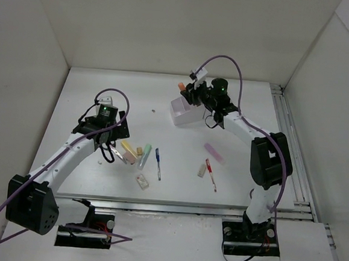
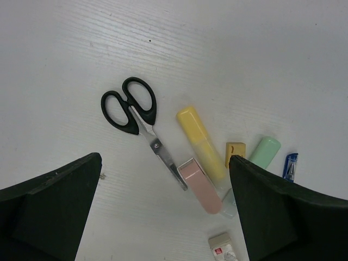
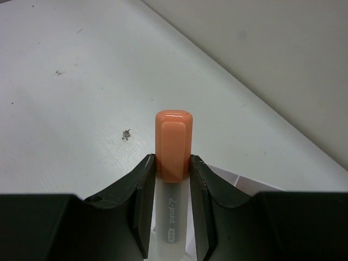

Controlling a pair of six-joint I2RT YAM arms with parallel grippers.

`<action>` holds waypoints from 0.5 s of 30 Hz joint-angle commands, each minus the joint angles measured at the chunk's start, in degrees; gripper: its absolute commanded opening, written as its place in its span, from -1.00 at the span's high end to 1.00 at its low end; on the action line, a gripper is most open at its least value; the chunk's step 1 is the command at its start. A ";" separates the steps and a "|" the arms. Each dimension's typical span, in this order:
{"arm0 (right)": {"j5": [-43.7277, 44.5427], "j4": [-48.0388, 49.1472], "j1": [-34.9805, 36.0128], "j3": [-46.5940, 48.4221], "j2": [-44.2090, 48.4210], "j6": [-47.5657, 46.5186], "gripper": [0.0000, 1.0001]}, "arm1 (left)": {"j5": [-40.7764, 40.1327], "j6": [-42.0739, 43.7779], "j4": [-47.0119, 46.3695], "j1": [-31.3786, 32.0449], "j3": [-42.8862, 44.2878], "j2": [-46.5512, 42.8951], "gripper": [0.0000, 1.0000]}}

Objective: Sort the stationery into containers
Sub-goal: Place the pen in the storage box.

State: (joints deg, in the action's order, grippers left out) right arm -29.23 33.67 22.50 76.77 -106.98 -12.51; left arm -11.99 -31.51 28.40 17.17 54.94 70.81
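My right gripper point(image 3: 173, 163) is shut on an orange-capped marker point(image 3: 173, 141) with a clear barrel, held cap-up over the white and lilac organizer point(image 1: 184, 113) at the back centre; its white rim point(image 3: 235, 180) shows just behind the fingers. My left gripper point(image 2: 165, 163) hangs open above a cluster of stationery: black-handled scissors point(image 2: 130, 106), a yellow highlighter point(image 2: 200, 140), a pink block point(image 2: 201, 186), a green marker point(image 2: 265, 152) and a blue pen point(image 2: 290, 166). It holds nothing. The overhead view shows the left gripper point(image 1: 112, 134) just left of that cluster.
A small yellow eraser point(image 2: 235, 152) and a pale eraser point(image 2: 222, 246) lie among the cluster. A lilac marker point(image 1: 213, 152), a red pen point(image 1: 211, 174) and a small pale eraser point(image 1: 202, 170) lie right of centre. White walls enclose the table; a rail point(image 1: 288, 139) runs along the right side.
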 commanded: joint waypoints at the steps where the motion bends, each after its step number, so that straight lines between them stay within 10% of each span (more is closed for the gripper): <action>1: -7.50 7.20 -0.35 4.26 -1.21 -0.67 1.00 | 0.47 0.66 -1.24 -1.08 4.21 2.40 -0.99; 15: -5.49 10.63 -2.46 7.16 -9.82 -0.23 0.96 | 1.44 1.01 -1.77 -2.75 6.15 6.98 -0.99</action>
State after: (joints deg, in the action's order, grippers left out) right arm -34.33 37.30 20.80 80.31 -117.21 -12.10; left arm -10.41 -31.48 28.14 14.92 57.76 78.22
